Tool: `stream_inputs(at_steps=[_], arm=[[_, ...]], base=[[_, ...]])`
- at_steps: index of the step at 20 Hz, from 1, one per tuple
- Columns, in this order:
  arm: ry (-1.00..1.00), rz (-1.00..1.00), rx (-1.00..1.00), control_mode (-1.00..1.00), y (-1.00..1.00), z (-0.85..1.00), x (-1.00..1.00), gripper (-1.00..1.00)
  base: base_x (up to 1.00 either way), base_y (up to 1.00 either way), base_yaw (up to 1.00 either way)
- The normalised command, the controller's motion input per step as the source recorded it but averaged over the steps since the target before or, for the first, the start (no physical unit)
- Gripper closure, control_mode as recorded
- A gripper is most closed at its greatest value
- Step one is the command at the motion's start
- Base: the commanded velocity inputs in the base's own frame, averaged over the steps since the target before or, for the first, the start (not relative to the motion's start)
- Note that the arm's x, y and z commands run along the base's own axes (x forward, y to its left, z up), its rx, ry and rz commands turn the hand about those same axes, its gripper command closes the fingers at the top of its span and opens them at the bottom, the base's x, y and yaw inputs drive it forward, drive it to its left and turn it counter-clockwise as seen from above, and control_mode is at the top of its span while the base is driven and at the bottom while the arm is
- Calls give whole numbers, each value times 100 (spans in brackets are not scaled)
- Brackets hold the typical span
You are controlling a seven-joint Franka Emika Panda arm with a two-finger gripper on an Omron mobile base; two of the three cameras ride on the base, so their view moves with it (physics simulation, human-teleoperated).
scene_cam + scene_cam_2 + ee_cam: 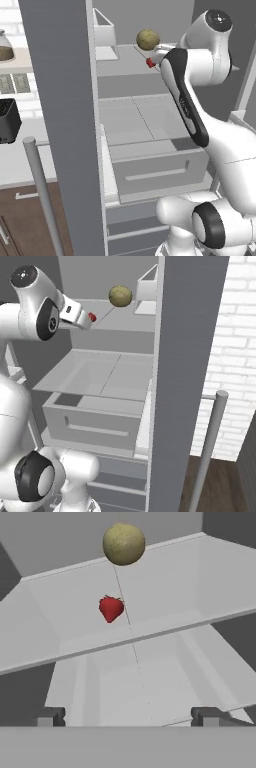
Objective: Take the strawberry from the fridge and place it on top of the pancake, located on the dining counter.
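Note:
The fridge [130, 120] stands open, with its grey door [65, 125] on edge in front of the camera. The strawberry [111, 608], tiny and bright red, lies on the upper shelf near its front edge [149, 62] [92, 317]. My gripper [130, 718] is open and empty. It hangs in front of the shelf and a little above it, short of the berry, with the berry slightly left of centre between the fingertips [50, 716]. The white hand [75, 312] is close beside the berry. The pancake and the dining counter are out of view.
An olive-green round fruit [124, 544] [148, 39] [120, 296] sits behind the strawberry on the same shelf. A white bin [105, 35] is at the shelf's far side. Below are a lower shelf and a pulled-out drawer [155, 172]. A long bar handle [210, 441] sticks out from the door.

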Motion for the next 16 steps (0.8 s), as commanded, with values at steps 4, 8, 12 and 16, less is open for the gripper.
stream_inputs(at_steps=[4,8,12,16], arm=[[-4,4,0,-100,0,0,66,-100],[5,0,0,-100,1,2,59,-100],[6,0,0,-100,4,0,56,-100],[4,0,-2,-100,7,0,49,-100]], base=[[0,0,0],[0,0,0],[0,0,0],[0,0,0]])
